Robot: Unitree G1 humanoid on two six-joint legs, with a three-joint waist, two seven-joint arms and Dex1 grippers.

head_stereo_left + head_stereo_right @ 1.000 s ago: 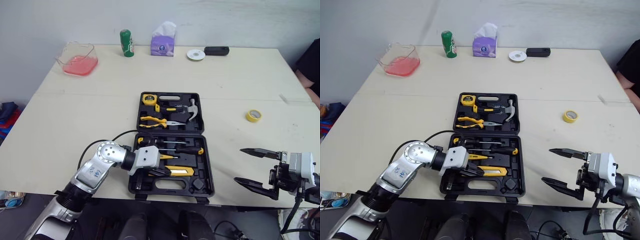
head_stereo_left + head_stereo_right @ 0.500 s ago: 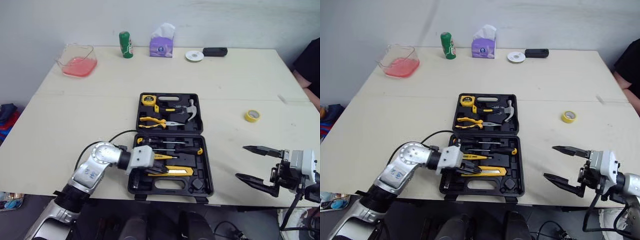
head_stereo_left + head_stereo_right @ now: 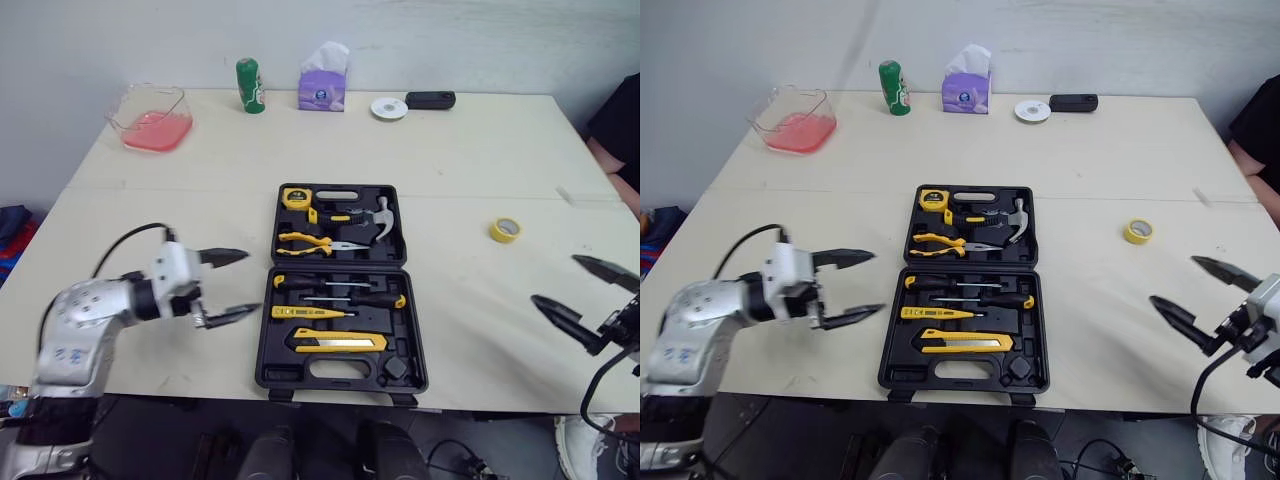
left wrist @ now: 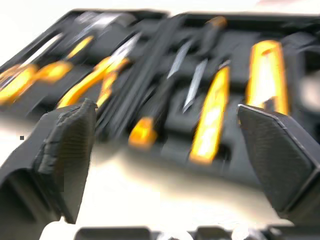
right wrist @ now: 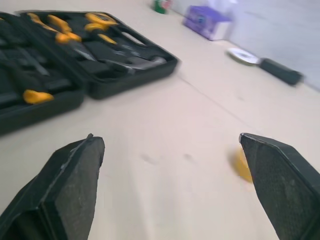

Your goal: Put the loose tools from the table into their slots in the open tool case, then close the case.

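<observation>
A cream-coloured table (image 3: pixel 150 200) stands against a plain white wall, with the tool case (image 3: pixel 268 360) lying open near its front edge, about midway between the robot's arms. The opened case stretches away from the robot, lid half on the far side and base half on the near side, with the hinge running left to right. Its tools lie crosswise in their slots. The pliers (image 3: pixel 312 241) point their nose to the right, the hammer (image 3: pixel 384 220) sits at the lid's right end, and the tape measure (image 3: pixel 297 197) fills its far left corner. In the base, two screwdrivers (image 3: pixel 330 285), a yellow tester (image 3: pixel 305 312) and the yellow utility knife (image 3: pixel 340 343) all run left to right.

The left gripper (image 3: pixel 254 283) hovers over bare table just left of the case, fingers spread wide and holding nothing. Half a second ago it was reaching into the base over the knife. The right gripper (image 3: pixel 555 280), likewise spread and empty, has drawn out toward the table's right front corner, farther from the case than before.

A roll of yellow tape (image 3: pixel 506 230) lies well right of the case. Along the far edge stand a clear tub with pink contents (image 3: pixel 152 118), a green bottle (image 3: pixel 249 85), a purple tissue box (image 3: pixel 323 85), a white disc (image 3: pixel 388 108) and a small black object (image 3: pixel 431 100). A person's dark sleeve (image 3: pixel 620 120) shows at the right edge.
</observation>
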